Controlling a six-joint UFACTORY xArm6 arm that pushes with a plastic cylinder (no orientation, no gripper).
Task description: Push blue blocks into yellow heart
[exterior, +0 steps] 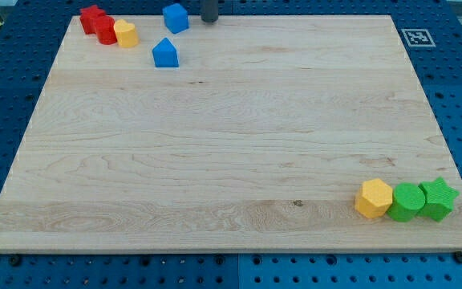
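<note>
- My tip point(209, 20) sat at the view's top edge of the bench point(231, 144), just to the view's right of the blue cube point(176, 17), close to it but apart.
- No fingers on this rig, only the rod, so no open or closed state to give.
- Second blue block point(165, 53), house-shaped, sat below the cube toward the view's bottom, slightly left, apart from it.
- Yellow heart point(125, 33) was at the view's top left, left of both blue blocks, touching neither.
- Heart was pressed against a red cylinder point(106, 30) on its left; a red star point(91, 18) touched that cylinder further left.
- View's bottom right: yellow hexagon point(374, 198), green cylinder point(407, 201), green star point(439, 197) in a touching row, well apart from the rest.
- A fiducial tag point(415, 36) sat at the top right corner of the bench.
</note>
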